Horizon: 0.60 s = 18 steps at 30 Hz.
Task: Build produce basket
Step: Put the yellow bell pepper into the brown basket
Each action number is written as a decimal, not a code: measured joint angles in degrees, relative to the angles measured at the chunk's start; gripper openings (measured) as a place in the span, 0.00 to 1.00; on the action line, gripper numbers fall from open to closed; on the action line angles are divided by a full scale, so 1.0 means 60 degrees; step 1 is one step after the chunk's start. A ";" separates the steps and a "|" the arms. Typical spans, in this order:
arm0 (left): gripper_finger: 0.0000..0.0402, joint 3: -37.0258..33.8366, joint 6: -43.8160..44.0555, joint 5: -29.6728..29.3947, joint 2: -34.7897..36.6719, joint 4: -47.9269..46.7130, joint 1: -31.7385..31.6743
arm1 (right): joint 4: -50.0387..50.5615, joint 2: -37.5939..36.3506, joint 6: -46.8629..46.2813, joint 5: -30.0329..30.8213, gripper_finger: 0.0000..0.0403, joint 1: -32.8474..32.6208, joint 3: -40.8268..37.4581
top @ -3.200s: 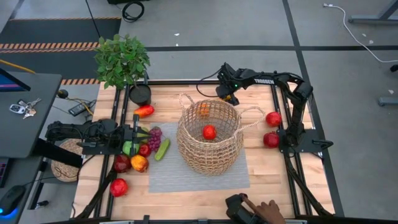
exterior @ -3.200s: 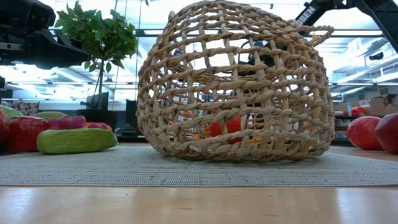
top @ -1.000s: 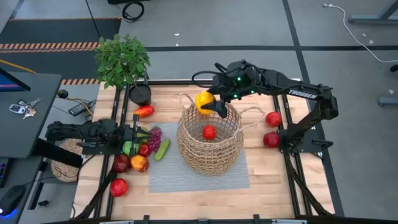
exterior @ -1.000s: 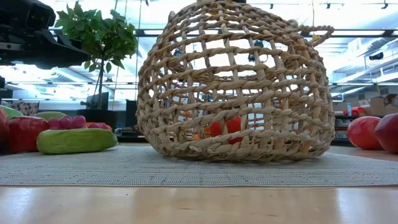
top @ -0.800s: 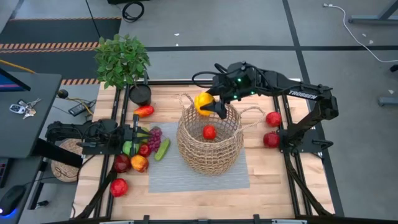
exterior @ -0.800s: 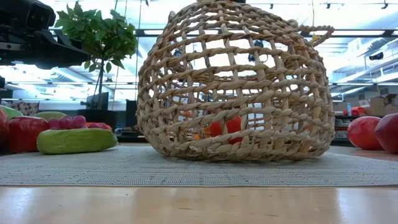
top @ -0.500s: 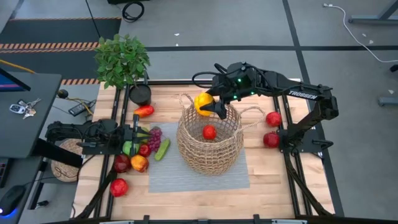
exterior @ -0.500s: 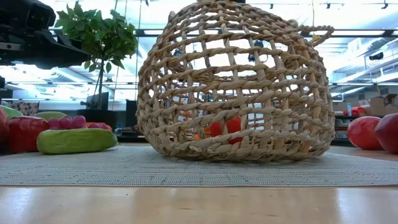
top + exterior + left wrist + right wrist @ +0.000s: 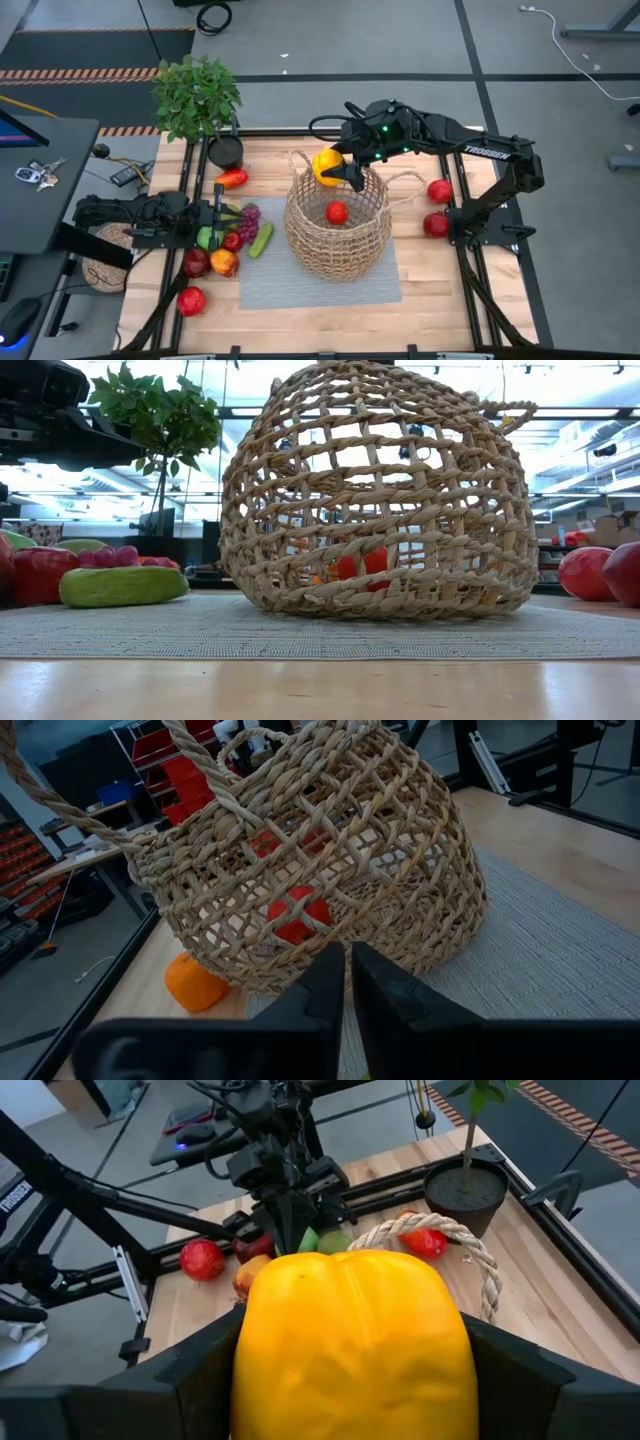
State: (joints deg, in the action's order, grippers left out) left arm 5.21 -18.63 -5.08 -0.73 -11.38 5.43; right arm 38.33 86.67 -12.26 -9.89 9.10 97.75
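The tan wicker basket (image 9: 337, 225) stands on a grey mat (image 9: 300, 285) at mid-table, with a red apple (image 9: 337, 212) inside; it fills the low view (image 9: 375, 490). My right gripper (image 9: 345, 172) is shut on a lobed yellow fruit (image 9: 327, 165) above the basket's far rim. My left gripper (image 9: 218, 215) is shut and hangs above the table's left, next to a pile of produce: grapes (image 9: 249, 214), cucumber (image 9: 261, 240), green apple (image 9: 206, 238) and red apples (image 9: 196, 262). Its fingers (image 9: 345, 990) point at the basket (image 9: 310, 860). My right gripper pinches the yellow fruit (image 9: 350, 1350) between its two fingers (image 9: 195, 1375), one on each flank. The fingers slant down from the table's far right. The fruit is lifted clear, above the basket's far rim and its loop handle (image 9: 440, 1240).
A potted plant (image 9: 197, 95) stands at the far left corner, with a red-orange pepper (image 9: 231, 179) beside it. Two red apples (image 9: 439, 190) (image 9: 436, 224) lie at the right. An orange (image 9: 195, 982) lies on the table behind the basket. A red apple (image 9: 190, 300) lies near left.
Against the oldest frames, my right gripper has come up from the table's far edge with the yellow fruit, to above the basket's far rim. In the last second it has kept still.
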 joint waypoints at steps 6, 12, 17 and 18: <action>0.08 0.0000 -0.0002 0.0000 0.0004 0.0002 0.0000 | 0.0323 -0.0004 0.0279 0.0343 0.76 -0.0027 0.0593; 0.09 0.0000 -0.0004 0.0000 0.0003 0.0001 0.0003 | 0.0484 -0.0018 0.0541 0.0924 0.76 -0.0205 0.0911; 0.08 0.0000 -0.0004 0.0001 0.0000 0.0000 0.0001 | 0.0556 -0.0017 0.0575 0.0995 0.76 -0.0311 0.0914; 0.08 0.0000 -0.0002 0.0000 0.0000 0.0000 0.0001 | 0.0559 -0.0015 0.0577 0.1002 0.76 -0.0317 0.0915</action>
State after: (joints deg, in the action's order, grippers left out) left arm 5.21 -18.65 -5.08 -0.73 -11.38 5.44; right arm 41.69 86.59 -8.80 -3.88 7.20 103.24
